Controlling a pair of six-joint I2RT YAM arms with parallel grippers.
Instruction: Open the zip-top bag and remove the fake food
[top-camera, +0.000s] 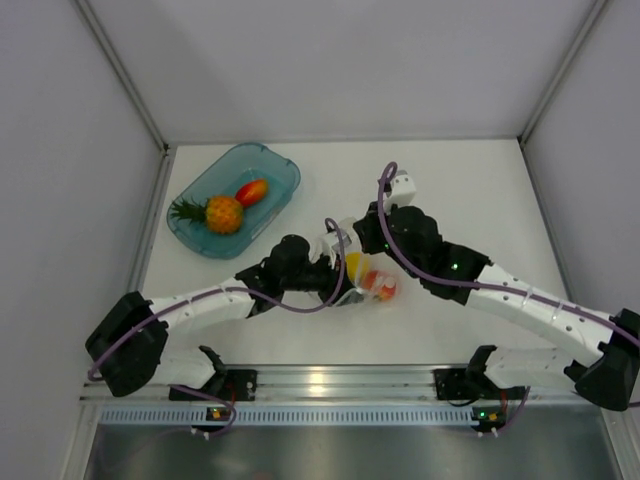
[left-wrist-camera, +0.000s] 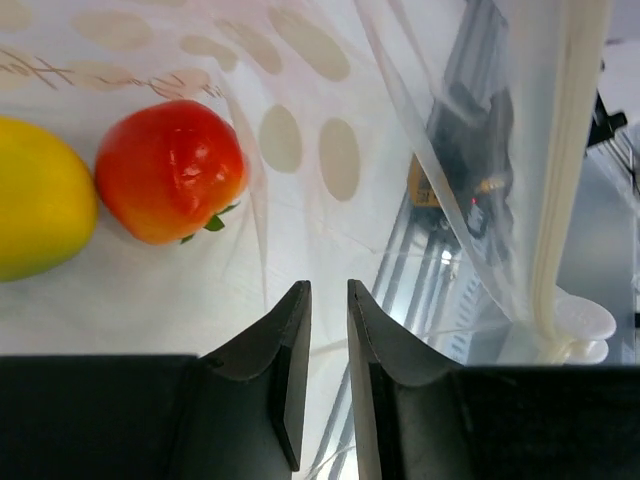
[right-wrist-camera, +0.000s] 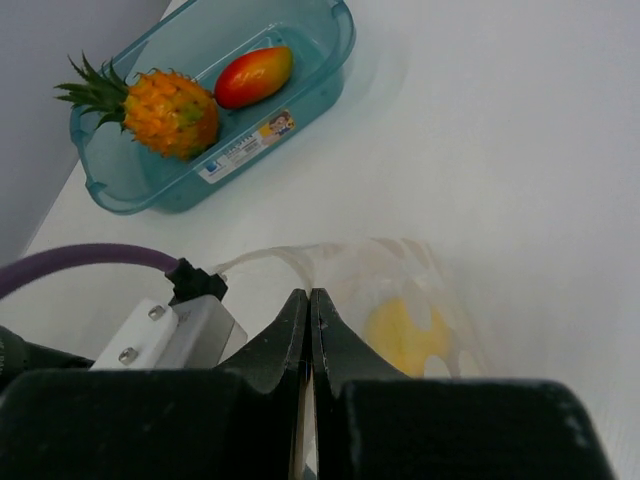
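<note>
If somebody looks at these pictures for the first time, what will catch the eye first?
Probably the clear zip-top bag in the middle of the table, which only the right gripper seems to pinch, with a yellow lemon and a red fruit inside. Next comes the teal tray at the far left, holding an orange pineapple and a red-orange fruit.

Sticker on tray: we are seeing a white sticker (right-wrist-camera: 247, 146) on the outer side wall of the teal tray (right-wrist-camera: 135, 195); its print is coming out too small to read
Print on bag: we are making out a faint line of script (left-wrist-camera: 40, 68) on the zip-top bag (left-wrist-camera: 300, 150); no letters are resolving
Readable text: we are finding none
</note>
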